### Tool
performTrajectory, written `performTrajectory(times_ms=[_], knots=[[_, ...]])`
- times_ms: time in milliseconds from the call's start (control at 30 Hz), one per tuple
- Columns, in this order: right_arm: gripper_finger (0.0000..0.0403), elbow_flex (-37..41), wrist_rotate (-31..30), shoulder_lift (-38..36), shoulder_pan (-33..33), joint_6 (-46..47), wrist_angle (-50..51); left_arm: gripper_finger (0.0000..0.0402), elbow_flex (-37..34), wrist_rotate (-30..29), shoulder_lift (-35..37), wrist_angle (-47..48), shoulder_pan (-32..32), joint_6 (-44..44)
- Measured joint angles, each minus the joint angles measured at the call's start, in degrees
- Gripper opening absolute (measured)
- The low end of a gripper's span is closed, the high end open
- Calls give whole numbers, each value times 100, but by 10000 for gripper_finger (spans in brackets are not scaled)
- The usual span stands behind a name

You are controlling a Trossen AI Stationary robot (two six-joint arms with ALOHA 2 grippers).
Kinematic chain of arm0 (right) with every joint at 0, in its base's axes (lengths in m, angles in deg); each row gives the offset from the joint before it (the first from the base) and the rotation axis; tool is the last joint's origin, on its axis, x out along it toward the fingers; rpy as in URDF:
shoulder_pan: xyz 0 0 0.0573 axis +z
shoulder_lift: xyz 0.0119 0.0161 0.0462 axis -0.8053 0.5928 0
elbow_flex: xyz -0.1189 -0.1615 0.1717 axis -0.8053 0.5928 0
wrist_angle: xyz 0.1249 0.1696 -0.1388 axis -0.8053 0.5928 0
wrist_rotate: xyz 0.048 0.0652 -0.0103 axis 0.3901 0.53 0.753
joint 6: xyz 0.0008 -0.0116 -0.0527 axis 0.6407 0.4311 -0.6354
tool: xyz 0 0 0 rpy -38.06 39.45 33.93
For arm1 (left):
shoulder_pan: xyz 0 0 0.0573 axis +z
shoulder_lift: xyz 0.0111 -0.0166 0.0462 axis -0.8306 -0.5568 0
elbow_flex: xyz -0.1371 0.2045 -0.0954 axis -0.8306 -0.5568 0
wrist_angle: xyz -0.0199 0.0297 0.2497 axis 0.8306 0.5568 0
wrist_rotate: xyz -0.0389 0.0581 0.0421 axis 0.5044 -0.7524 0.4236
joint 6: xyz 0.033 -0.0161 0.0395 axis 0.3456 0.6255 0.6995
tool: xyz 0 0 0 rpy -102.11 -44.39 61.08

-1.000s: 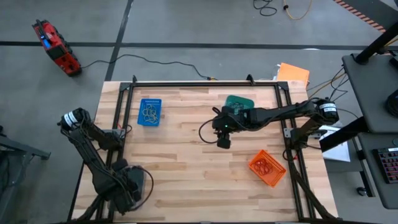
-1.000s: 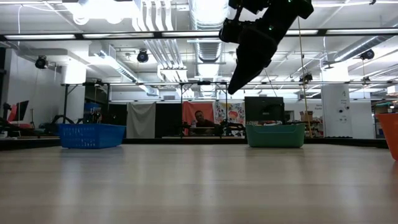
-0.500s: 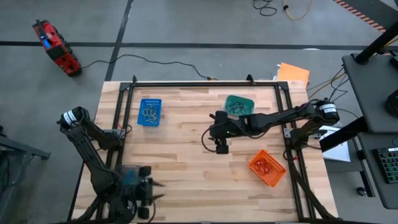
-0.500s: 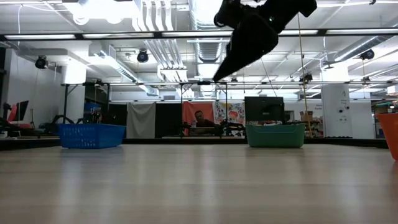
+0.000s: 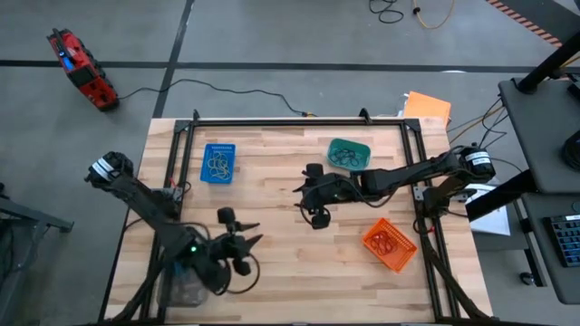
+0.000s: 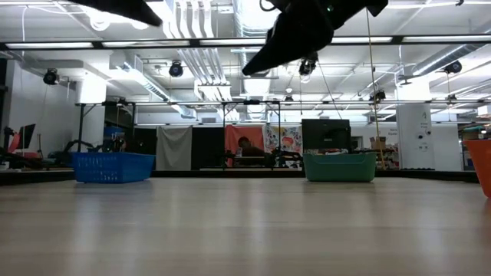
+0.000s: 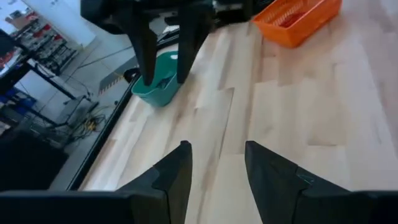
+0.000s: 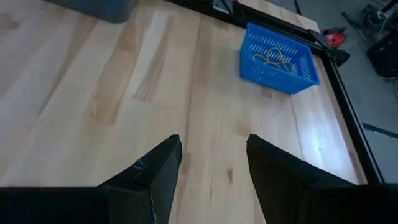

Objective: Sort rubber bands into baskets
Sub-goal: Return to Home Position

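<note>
Overhead, rubber bands [image 5: 217, 165] in blue basket [image 5: 218, 146], low view shows table and baskets

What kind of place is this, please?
Probably a robotics lab or workshop: a left arm and right arm work at a wooden table; beyond it show exposed ceiling ducts and a monitor.

You'll see yellowish rubber bands [image 8: 268, 59] lying in the blue perforated basket [image 6: 111, 167] on the table's [image 5: 272, 226] left side. On its right, the teal basket [image 6: 340, 167] holds dark loops and the orange mesh basket [image 7: 305, 28] holds orange-red ones.
</note>
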Motion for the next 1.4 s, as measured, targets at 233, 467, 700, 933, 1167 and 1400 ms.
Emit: performTrajectory(times_ms=[233, 467, 700, 933, 1167, 1400], knots=[[178, 4, 4, -27, 0, -20, -4, 132, -680, 1211, 91, -1998, 557, 1617], [178, 131, 4, -386, 0, -15, 90, 132, -1472, 3248, 503, -4118, 1092, 2946], [178, 848, 30, -1093, 0, -4, -462, 132, -2314, 3262, 1439, -4706, 1324, 3210], [178, 1938, 410, -1982, -91, 48, -1412, 132, -3007, 3262, 2789, -4704, 1326, 3204], [178, 2792, 449, -2725, -197, 287, -2065, 132, -3647, 3142, 4071, -4585, 1391, 3145], [178, 3344, 450, -3394, -197, 376, -2301, 132, -4076, 2889, 5061, -4030, 1417, 3002]])
